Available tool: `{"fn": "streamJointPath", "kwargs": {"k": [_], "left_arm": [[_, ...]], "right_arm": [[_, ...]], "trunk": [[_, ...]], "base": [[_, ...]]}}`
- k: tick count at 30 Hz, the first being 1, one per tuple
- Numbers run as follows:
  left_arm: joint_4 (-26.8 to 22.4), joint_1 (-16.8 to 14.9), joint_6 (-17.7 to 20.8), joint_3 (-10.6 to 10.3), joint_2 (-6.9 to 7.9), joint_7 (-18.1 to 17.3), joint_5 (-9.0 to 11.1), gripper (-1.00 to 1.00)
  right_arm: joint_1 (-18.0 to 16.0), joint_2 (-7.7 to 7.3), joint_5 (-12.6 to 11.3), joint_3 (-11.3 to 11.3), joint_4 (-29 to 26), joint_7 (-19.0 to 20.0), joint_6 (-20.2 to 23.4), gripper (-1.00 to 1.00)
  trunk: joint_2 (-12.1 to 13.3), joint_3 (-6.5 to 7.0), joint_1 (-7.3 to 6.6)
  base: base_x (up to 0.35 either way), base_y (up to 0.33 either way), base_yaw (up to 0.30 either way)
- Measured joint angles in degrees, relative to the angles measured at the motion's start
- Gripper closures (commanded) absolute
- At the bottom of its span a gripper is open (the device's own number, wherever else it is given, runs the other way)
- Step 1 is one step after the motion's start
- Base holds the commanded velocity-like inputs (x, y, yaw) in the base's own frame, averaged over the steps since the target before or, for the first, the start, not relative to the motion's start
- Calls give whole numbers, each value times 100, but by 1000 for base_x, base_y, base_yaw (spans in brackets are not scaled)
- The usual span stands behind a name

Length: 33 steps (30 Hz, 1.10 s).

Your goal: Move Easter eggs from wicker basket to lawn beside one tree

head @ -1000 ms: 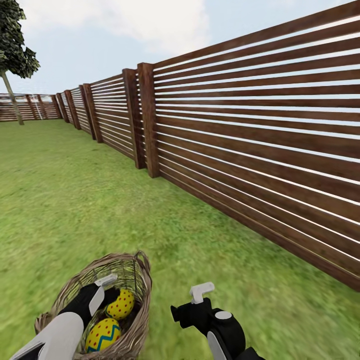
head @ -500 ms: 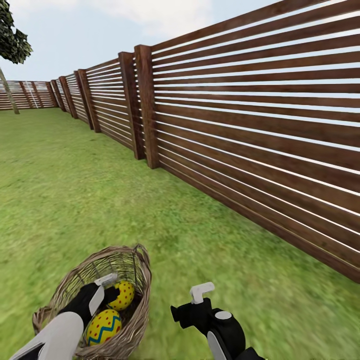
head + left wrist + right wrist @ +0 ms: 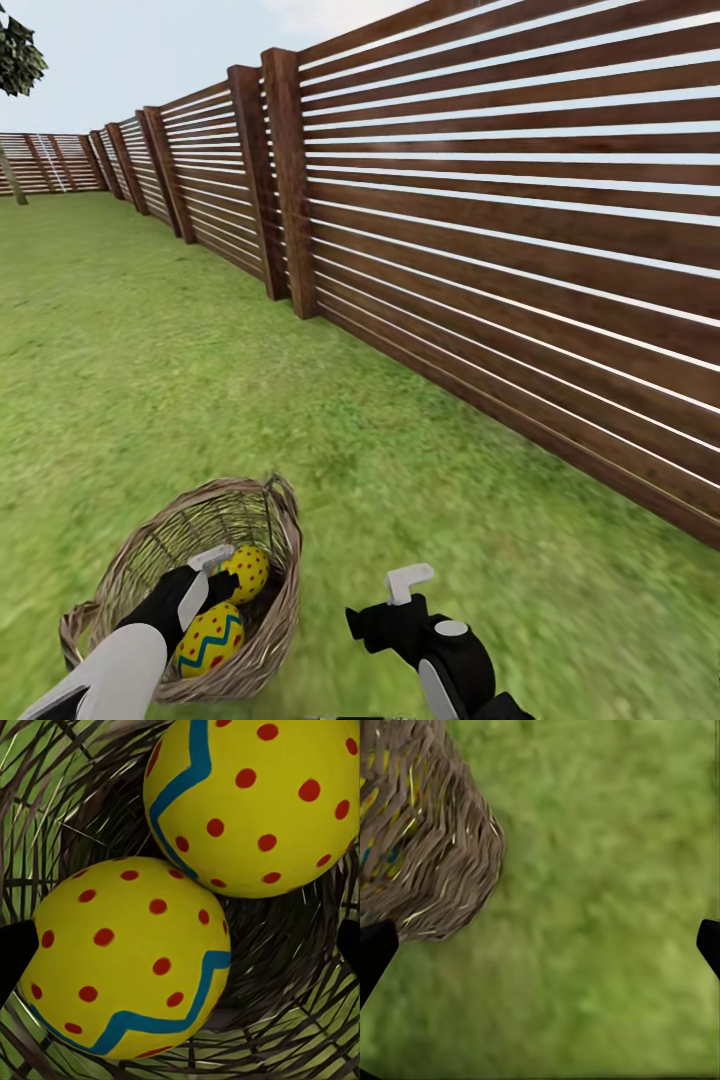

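While the left gripper (image 3: pixel 205 575) sits down inside the wicker basket (image 3: pixel 130 570), its fingers (image 3: pixel 13 956) stand spread wide at either edge of the left wrist view, with two Easter eggs between them and nothing clamped. The nearer egg (image 3: pixel 124 956) lies closest to the fingers, its zigzag band running low across it; the second egg (image 3: pixel 259 802) touches it and rests further along the basket's floor. From the head view the same two eggs (image 3: pixel 208 638) show in the basket beside the black forearm; a third cannot be made out.

The right gripper (image 3: pixel 400 590) hangs over the lawn (image 3: pixel 150 380) just beside the basket, its fingers (image 3: pixel 375 952) also apart and empty, the woven wall (image 3: pixel 427 847) at one side of its view.

Beyond runs the slatted fence (image 3: pixel 500 250), and a tree (image 3: pixel 15 70) stands far off at the garden's end.

My reading: the step in hand is the second pick from the basket. The next move calls for settling the left fingers around the nearer egg, closing gently on its round sides so it does not squirt out, then lifting clear of the rim before the long carry to the tree.
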Motion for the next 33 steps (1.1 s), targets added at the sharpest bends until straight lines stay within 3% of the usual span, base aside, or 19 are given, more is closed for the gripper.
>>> {"fn": "streamJointPath", "kwargs": {"k": [18,25,33], "left_arm": [[-16,0,-18,0,0,19,-3,-100],[-21,0,-199,3,-15,545,-1,-100],[-17,-1,-238,4,-17,662,0,-100]], "right_arm": [[0,0,-1,-37,5,0,0,-100],[0,0,-1,-37,4,0,0,-100],[0,0,3,-37,1,0,0,-100]], "trunk": [[-24,-399,46],[-25,-400,46],[-25,-400,46]], "base": [[0,0,0],[0,0,0],[0,0,0]]}}
